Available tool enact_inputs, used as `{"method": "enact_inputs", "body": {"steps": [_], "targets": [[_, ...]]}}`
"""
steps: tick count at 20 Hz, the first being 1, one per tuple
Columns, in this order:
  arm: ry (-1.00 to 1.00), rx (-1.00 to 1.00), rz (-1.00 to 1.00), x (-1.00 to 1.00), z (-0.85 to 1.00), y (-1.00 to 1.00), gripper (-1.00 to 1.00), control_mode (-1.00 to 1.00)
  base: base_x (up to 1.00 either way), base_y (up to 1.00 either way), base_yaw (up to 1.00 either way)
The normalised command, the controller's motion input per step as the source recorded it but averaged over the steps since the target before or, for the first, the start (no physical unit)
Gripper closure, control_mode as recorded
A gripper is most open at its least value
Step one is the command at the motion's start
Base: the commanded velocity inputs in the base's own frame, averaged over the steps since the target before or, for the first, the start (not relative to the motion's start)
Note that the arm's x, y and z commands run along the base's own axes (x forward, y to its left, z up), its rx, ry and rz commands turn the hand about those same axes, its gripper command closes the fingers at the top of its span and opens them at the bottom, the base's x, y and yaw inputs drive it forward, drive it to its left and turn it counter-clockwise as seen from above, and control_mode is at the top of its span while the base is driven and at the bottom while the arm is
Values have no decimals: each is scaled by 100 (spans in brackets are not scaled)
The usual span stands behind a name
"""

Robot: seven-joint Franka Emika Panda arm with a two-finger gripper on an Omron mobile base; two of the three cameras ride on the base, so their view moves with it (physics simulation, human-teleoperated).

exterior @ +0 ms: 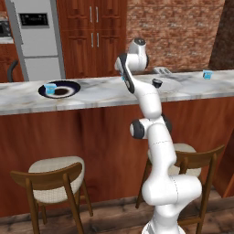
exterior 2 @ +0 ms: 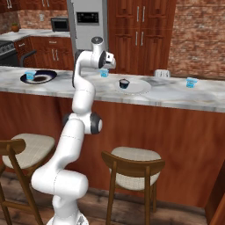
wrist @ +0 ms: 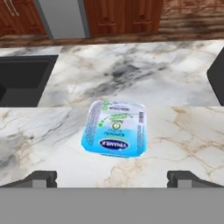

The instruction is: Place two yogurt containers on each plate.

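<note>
In your left base view the arm covers most of the yogurt cup behind it; just a blue sliver shows. The pale plate sits partly behind the arm too. At the lower edge of the hand view, the fingertips are cut off. The cup label is large enough to read. The far-right cup is tiny, with no detail.
</note>
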Motion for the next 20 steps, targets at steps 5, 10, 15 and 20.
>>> {"method": "enact_inputs", "body": {"steps": [5,10,15,20], "targets": [[0,0,0,2,0,0,-100,-100,0,0,0],[0,0,0,7,0,0,-100,-100,0,0,0],[0,0,0,15,-5,0,-100,-100,0,0,0],[0,0,0,21,-9,0,-100,-100,0,0,0]]}}
